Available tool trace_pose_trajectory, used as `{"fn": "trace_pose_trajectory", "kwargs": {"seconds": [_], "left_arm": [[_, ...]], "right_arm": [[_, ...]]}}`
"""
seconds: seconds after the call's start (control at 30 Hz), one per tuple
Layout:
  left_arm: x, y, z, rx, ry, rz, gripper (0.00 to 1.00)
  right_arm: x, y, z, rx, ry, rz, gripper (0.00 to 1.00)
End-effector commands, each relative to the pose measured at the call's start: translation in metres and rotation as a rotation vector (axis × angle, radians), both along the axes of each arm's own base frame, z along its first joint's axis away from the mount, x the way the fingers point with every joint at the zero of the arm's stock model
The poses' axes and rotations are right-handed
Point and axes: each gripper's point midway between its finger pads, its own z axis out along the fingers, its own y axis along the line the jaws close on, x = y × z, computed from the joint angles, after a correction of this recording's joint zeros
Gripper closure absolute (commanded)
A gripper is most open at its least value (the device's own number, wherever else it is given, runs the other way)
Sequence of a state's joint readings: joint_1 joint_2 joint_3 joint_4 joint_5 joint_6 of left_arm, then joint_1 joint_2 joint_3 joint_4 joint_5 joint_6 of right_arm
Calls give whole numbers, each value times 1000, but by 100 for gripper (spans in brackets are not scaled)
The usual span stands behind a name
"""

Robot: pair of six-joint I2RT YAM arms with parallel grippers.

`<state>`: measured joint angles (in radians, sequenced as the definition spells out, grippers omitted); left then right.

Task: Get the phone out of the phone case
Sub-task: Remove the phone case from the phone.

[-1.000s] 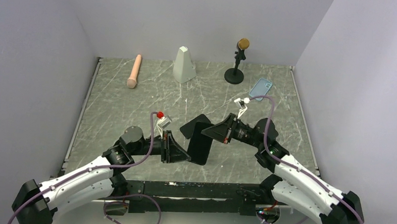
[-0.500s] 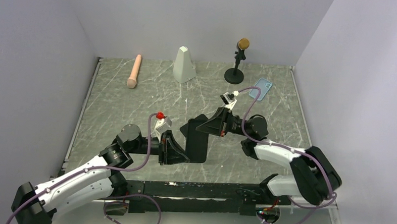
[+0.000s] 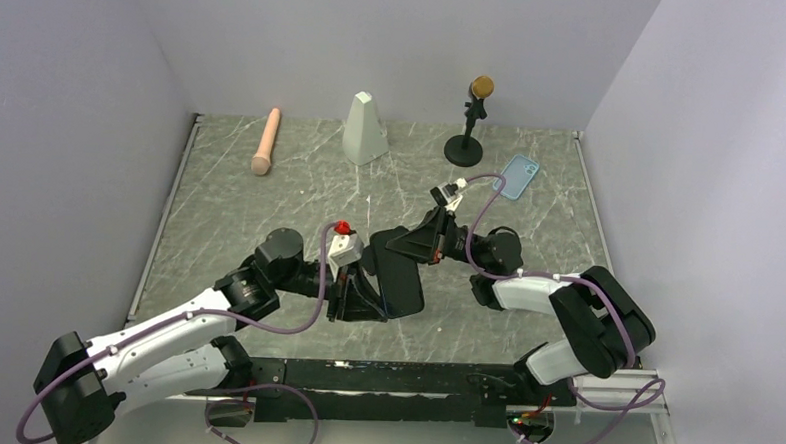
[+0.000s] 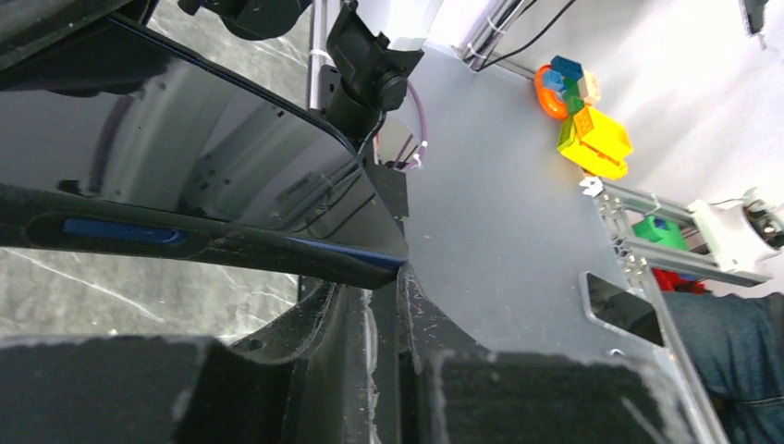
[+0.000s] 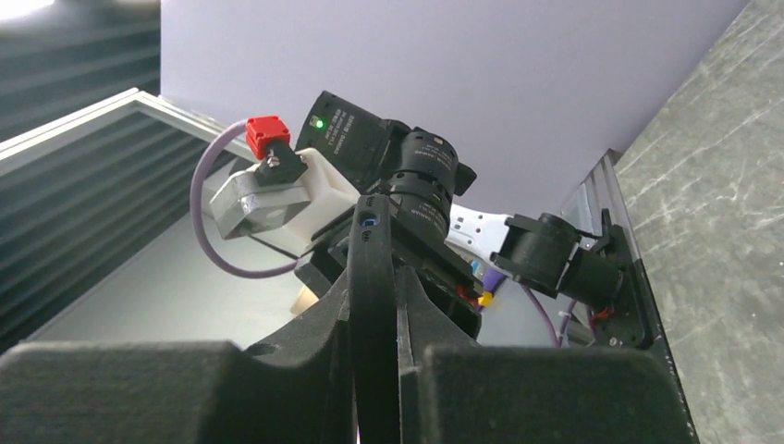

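Two sets of jaws grip one phone in its black case between them, above the middle of the grey marbled worktop. We see the left jaws clenched on the phone's near end. From the left wrist, a corner of the glossy slab sinks into the narrow gap between the dark fingers. The right jaws are clamped on the far end. From the right wrist we see the phone edge-on, pinched thin and upright between the two pads.

We find another phone or case lying flat on the worktop at the far right, well apart from the phone and from both arms. It is light blue, and neither set of jaws touches it. Just beside it to the left stands a microphone on a round black base. Farther left along the back edge stand a white tapered block and a peach-coloured rod, which lies flat.
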<state>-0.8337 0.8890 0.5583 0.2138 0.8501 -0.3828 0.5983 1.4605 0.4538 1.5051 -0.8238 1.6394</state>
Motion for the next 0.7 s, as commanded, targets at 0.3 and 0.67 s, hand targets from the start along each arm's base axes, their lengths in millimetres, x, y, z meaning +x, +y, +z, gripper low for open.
{"fn": "trace_pose_trajectory", "kwargs": {"seconds": [0.3,0.67], "left_arm": [[137,29,-2,90,-244,685,100],[116,56,-23,191,143,822,89]], "right_arm": [[-42,-11,50,158,-43,134,100],[-41,-11,55,174,-64,119,100]]}}
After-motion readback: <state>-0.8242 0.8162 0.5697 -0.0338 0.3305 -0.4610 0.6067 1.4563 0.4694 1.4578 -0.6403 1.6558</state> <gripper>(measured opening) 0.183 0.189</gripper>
